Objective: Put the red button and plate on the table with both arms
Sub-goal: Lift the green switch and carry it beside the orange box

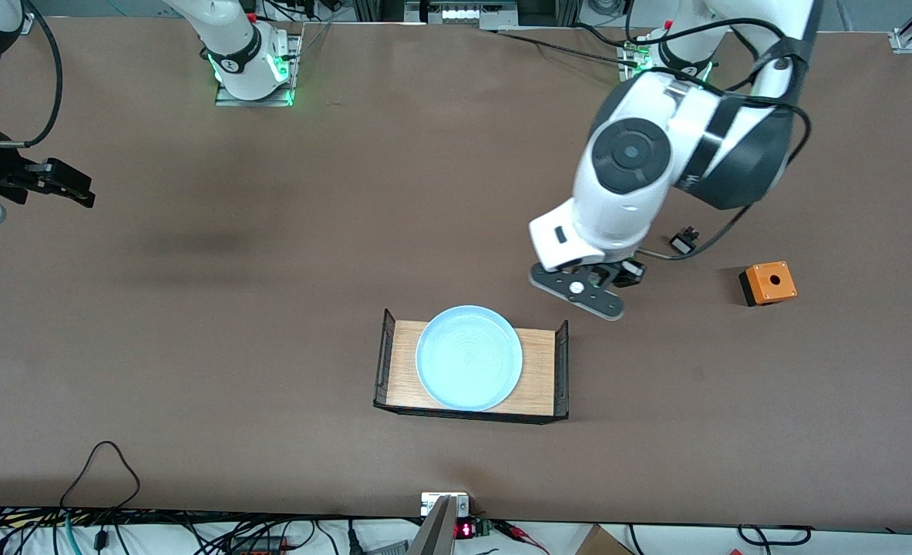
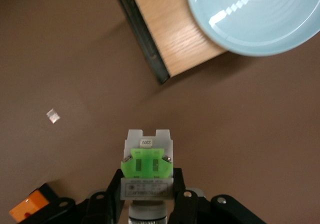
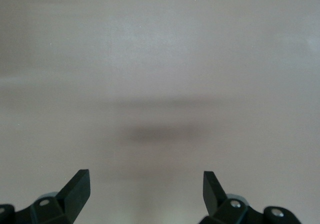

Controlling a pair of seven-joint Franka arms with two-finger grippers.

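Observation:
In the left wrist view my left gripper (image 2: 147, 176) is shut on the red button (image 2: 147, 159). Its whitish body and green block stick out past the fingers, and its cap is hidden. In the front view the left gripper (image 1: 583, 291) hangs high over the brown table (image 1: 270, 270), just off the tray's end toward the left arm's side. The pale-blue plate (image 1: 469, 357) lies on the light-wood tray (image 1: 539, 370), and its rim (image 2: 255, 18) shows in the left wrist view too. My right gripper (image 1: 70, 186) waits open and empty (image 3: 146, 189) over the table's right-arm end.
An orange box (image 1: 768, 283) with a round hole stands toward the left arm's end, and a small black-and-white switch (image 1: 684, 241) lies beside it. The tray's black mesh end (image 2: 142, 33) is close to the held button. Cables run along the table's near edge.

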